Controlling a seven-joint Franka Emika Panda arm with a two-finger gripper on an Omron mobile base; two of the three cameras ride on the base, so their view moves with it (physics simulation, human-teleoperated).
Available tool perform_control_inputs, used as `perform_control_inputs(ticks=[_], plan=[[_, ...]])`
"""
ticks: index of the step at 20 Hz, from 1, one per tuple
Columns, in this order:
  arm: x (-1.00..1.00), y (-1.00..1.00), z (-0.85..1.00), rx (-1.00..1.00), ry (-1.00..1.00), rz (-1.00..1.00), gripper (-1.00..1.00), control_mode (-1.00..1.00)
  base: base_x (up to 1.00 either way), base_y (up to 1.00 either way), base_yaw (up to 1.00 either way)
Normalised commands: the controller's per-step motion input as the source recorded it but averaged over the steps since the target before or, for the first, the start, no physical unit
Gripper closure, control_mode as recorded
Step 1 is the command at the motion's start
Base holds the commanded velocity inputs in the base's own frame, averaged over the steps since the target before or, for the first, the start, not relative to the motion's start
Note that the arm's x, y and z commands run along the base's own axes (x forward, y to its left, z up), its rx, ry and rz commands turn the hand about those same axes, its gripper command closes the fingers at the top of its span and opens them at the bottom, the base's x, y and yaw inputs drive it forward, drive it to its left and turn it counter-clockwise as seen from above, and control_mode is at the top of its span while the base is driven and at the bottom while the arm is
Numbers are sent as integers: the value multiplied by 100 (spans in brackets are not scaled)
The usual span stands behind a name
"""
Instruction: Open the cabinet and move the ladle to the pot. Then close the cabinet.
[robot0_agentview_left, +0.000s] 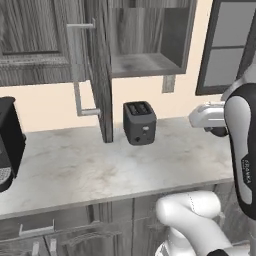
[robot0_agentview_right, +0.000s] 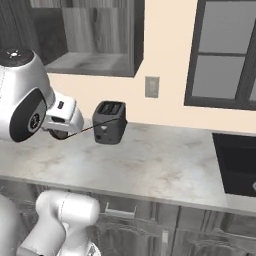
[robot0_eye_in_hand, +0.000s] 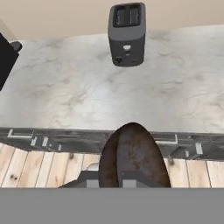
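Ladle (robot0_eye_in_hand: 133, 155) bowl sits low in my hand cam, fingers (robot0_eye_in_hand: 131, 179) clamped on it, handle hidden; base cams add cabinet (robot0_agentview_left: 102, 70) door open.

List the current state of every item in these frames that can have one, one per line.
cabinet: door swung open, shelf bare.
ladle: off the shelf, brownish bowl held right at the pincer, over the counter's front edge.
pincer: shut on the ladle.
toaster: upright on the counter, slots empty.
drawer under the counter: closed.
window: closed.
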Motion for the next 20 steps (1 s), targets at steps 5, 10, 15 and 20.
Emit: perform_control_inputs(ticks=[5, 10, 15, 20], plan=[[0, 0, 0, 0, 0, 0, 100, 100, -100, -57, -5], [0, 0, 0, 0, 0, 0, 100, 100, -74, -31, -26], [0, 0, 0, 0, 0, 0, 100, 100, 0, -8, -96], [0, 0, 0, 0, 0, 0, 100, 100, 0, -10, -99]])
